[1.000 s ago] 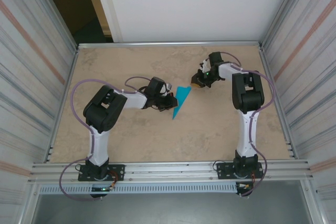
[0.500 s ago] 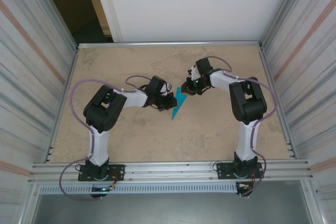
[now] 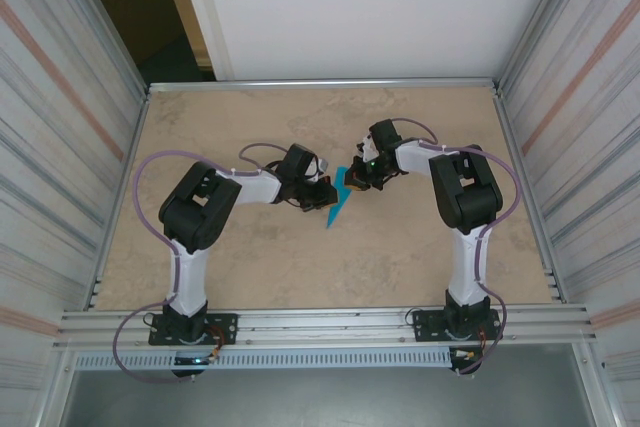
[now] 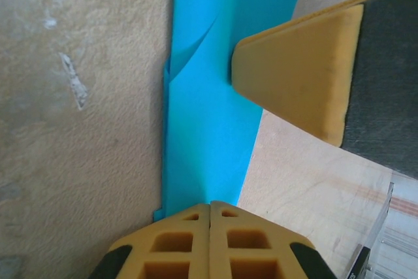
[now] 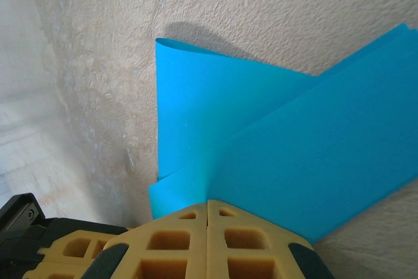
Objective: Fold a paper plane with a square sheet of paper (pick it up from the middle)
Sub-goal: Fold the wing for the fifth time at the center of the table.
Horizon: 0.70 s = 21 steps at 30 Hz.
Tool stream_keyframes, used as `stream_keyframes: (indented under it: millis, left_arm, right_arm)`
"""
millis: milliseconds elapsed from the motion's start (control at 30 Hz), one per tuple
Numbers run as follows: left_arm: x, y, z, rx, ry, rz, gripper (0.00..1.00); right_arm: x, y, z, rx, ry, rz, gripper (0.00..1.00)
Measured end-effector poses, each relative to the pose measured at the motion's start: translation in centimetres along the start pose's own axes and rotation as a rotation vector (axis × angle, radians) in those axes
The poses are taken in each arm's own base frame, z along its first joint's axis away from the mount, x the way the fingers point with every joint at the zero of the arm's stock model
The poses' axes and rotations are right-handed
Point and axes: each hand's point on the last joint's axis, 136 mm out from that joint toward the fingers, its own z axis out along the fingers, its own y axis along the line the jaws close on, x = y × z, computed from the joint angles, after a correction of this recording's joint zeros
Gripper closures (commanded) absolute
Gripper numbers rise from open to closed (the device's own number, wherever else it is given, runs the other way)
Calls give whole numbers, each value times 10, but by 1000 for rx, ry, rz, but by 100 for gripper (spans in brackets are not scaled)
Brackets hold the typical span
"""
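The square sheet of paper, folded into a narrow pointed paper plane (image 3: 336,209), lies mid-table with its sharp point toward the near side. My left gripper (image 3: 324,196) is shut, its tips resting on the blue paper (image 4: 209,129) from the left. In the left wrist view the shut tips (image 4: 209,204) sit on the paper's edge. My right gripper (image 3: 358,179) is shut too and meets the paper's far end. In the right wrist view its tips (image 5: 208,202) lie against the paper (image 5: 307,155), where a flap (image 5: 189,115) curls up off the table. Part of the left gripper (image 4: 294,83) shows beside the paper.
The tan table (image 3: 250,267) is walled by corrugated metal panels (image 3: 60,147) left and right, and a white wall stands behind. Both arms reach toward the middle, their grippers close together over the paper. Part of the left gripper (image 5: 29,240) sits low left in the right wrist view.
My right gripper moved left from beside the paper onto its far end. That end now curls up. The left gripper stayed put.
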Motion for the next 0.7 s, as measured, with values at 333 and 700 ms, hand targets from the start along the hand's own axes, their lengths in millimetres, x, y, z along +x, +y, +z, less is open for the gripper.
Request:
stream_keyframes:
  millis: [333, 700]
  left_arm:
    - [-11, -29, -1, 48, -13, 102, 100]
    - [-6, -18, 11, -10, 29, 104, 100]
  right_arm:
    - [-1, 0, 1, -7, -4, -1, 99]
    - [-1, 0, 1, -7, -3, 13, 100]
